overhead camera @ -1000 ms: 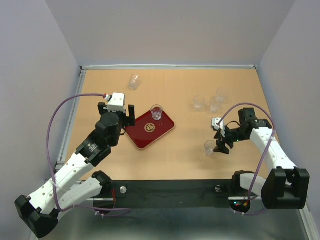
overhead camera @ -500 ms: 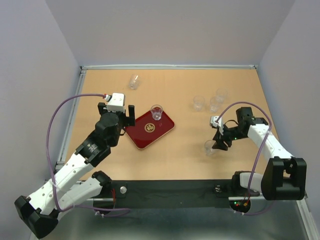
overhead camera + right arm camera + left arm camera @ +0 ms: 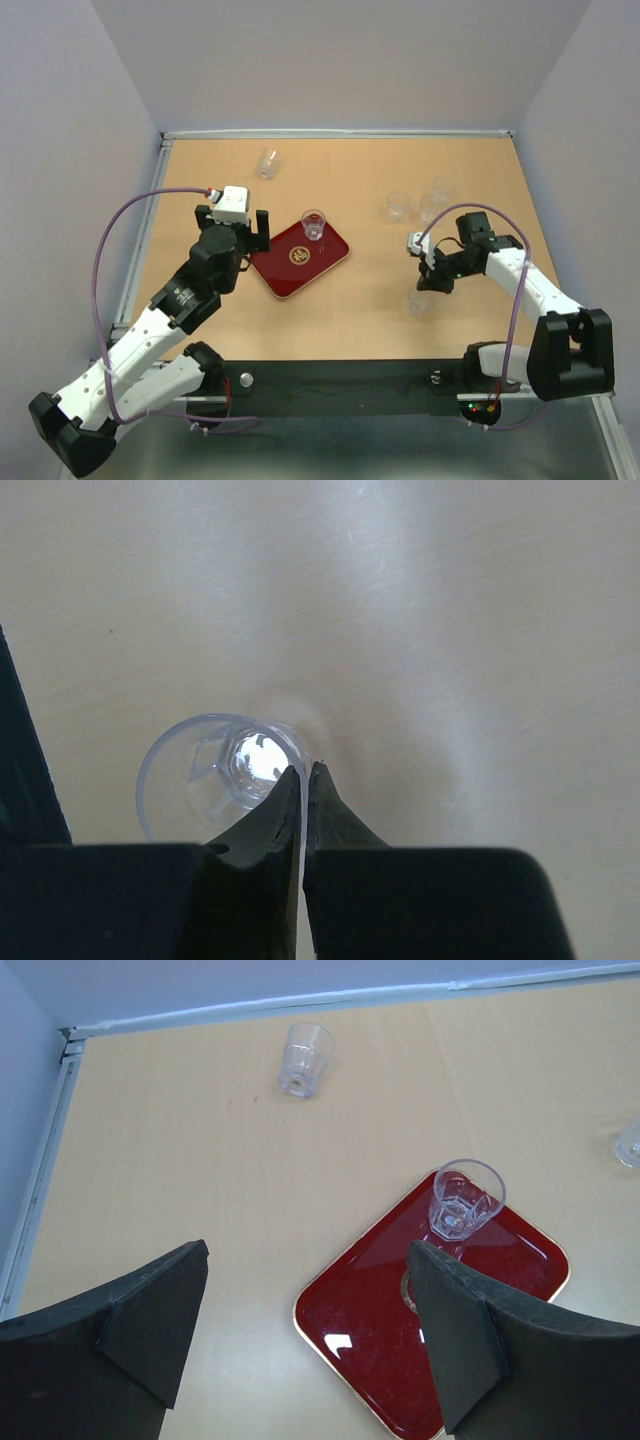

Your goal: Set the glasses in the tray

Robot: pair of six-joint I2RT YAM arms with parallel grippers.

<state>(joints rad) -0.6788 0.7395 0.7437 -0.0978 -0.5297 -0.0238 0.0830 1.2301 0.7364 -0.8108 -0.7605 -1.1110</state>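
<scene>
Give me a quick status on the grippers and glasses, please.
Left gripper open beside the tray. Right gripper shut on near glass, pinching its rim. Tray glass upright; four loose glasses on table. Nothing in the way.

Left gripper (image 3: 307,1250) jaws wide apart, arm extended; right gripper (image 3: 303,768) jaws pinched nearly together
</scene>
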